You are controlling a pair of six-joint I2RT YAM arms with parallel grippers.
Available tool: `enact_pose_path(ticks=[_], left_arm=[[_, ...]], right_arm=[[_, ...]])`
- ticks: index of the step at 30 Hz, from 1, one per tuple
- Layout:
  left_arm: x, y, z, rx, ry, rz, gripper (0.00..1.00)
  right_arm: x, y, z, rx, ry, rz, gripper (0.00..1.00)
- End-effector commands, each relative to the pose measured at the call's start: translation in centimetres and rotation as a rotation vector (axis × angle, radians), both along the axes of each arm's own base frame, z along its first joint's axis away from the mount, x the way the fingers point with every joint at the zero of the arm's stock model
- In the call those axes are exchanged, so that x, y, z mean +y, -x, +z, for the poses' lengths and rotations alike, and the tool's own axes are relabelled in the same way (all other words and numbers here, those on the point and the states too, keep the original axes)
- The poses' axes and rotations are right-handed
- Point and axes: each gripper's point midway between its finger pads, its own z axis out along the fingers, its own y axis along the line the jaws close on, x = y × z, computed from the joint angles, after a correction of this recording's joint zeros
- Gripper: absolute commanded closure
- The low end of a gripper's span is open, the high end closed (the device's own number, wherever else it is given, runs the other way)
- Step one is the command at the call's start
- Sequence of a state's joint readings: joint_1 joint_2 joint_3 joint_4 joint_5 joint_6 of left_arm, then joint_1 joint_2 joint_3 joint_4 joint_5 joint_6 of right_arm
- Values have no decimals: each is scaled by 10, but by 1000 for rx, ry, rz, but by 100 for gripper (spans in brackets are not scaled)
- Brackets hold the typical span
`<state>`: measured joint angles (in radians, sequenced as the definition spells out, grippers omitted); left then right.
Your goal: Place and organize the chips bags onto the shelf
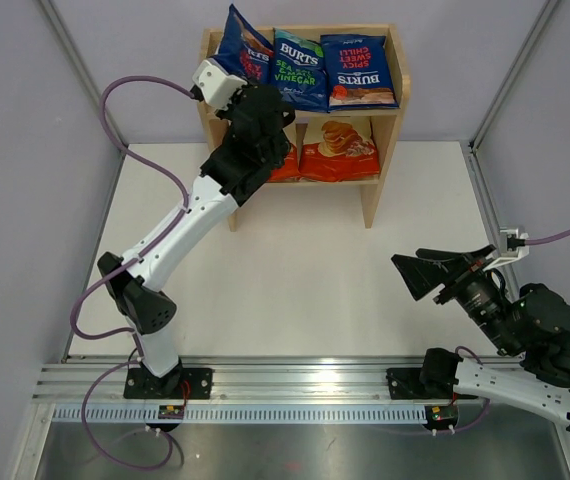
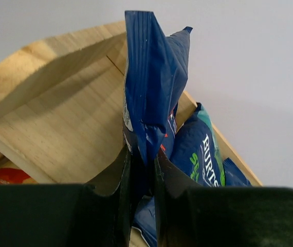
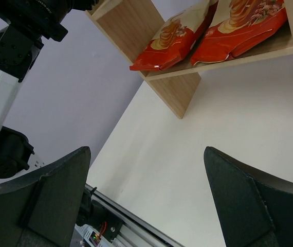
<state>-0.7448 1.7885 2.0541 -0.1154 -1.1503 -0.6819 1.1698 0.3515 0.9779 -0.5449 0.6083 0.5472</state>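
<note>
Right pincer [image 1: 412,277] sits nearest you, about 4 o'clock on the surface [image 1: 295,270]. It's gaping wide with nothing between the fingers and hangs well apart from the shelf [image 1: 385,150]. Its wrist view looks toward the lower tier.

Left arm reaches from its 7 o'clock base up to the shelf at 12 o'clock. In the top view its wrist covers the pincer, so go by the left wrist view. There the left pincer [image 2: 142,165] is narrowed onto the lower edge of a red-accented Burts bag [image 2: 154,77], one finger on each face.

Held bag: long axis stands up out of the pincer, sealed end away from it. In the top view it's at the left end of the top tier, leaning toward 11 o'clock. Its bottom is hidden behind the fingers, so you can't tell whether it touches the tier.

Lower tier: two Cassava Chips bags side by side. The right one [image 1: 343,150] is in plain sight. The left one [image 1: 287,165] is mostly hidden by the arm, clearer from the right wrist.

Top tier: green-lettered Burts bag [image 1: 300,68] is just beside the held one in the middle, print upright to you. The chilli Burts bag [image 1: 360,70] at the right end reads upside down. Both have long axes running 6 to 12.
</note>
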Motion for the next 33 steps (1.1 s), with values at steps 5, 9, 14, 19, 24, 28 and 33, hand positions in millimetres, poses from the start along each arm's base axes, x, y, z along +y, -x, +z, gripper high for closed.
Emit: enact_pose_path(ticks=[5, 9, 14, 19, 24, 28, 33], left_arm=[[-1, 7, -6, -38, 172, -44, 83], [-4, 6, -13, -22, 171, -49, 70], [-2, 9, -6, -15, 147, -59, 55], [5, 14, -1, 19, 94, -44, 27], [15, 22, 1, 54, 39, -24, 15], [25, 30, 4, 76, -4, -7, 14], [32, 33, 10, 90, -73, 5, 34]], right_arm=[[-10, 4, 14, -22, -54, -3, 1], [-9, 4, 13, -18, -53, 3, 1], [-9, 5, 14, -18, -49, 6, 1], [-9, 6, 16, -21, -48, 11, 1], [-7, 7, 16, -19, -45, 21, 0], [-5, 7, 16, -18, -39, 29, 0], [-2, 7, 14, -14, -35, 35, 1]])
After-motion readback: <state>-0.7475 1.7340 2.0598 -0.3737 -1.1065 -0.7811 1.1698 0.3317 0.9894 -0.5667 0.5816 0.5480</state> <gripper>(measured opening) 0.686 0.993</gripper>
